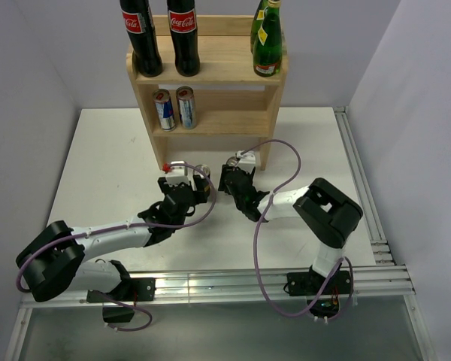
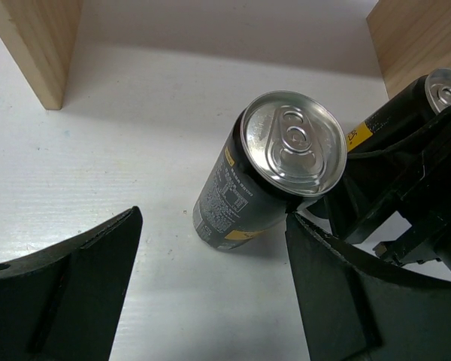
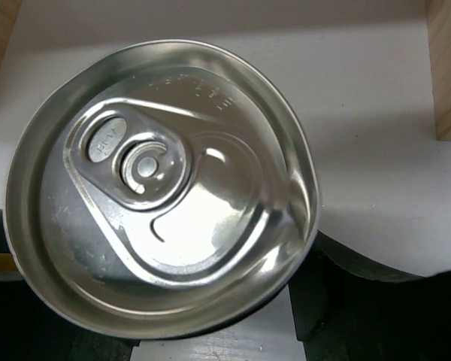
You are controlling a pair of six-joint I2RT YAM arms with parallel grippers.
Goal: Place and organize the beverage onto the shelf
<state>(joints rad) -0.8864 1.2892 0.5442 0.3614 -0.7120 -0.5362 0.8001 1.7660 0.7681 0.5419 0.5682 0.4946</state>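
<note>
Silver pull-tab lid of a black-and-yellow can (image 3: 161, 188) fills the right wrist view. The right gripper (image 1: 233, 173) is clamped on this held can, dark fingers showing at lower left and lower right of that frame. A second can (image 2: 263, 177), same kind, stands free on the white tabletop (image 1: 98, 165) at mid-frame in the left wrist view. It sits ahead of the right fingertip of the left gripper (image 2: 214, 226), which is open and holds nothing. Its right finger (image 2: 338, 301) is just beside or touching that can; can't tell which. The shelf (image 1: 274, 113) is upper centre in the top view, with two Coca-Cola bottles (image 1: 141, 37) and green bottles (image 1: 267, 37) on the top tier and two slim cans (image 1: 174, 107) on the middle tier. Both black cans sit just in front of the bottom tier, between its side panels. Risks, judged: the grippers are crowded, so any left-arm move could clip the right gripper or tip the second can. The held can could also catch a side panel going in.
</note>
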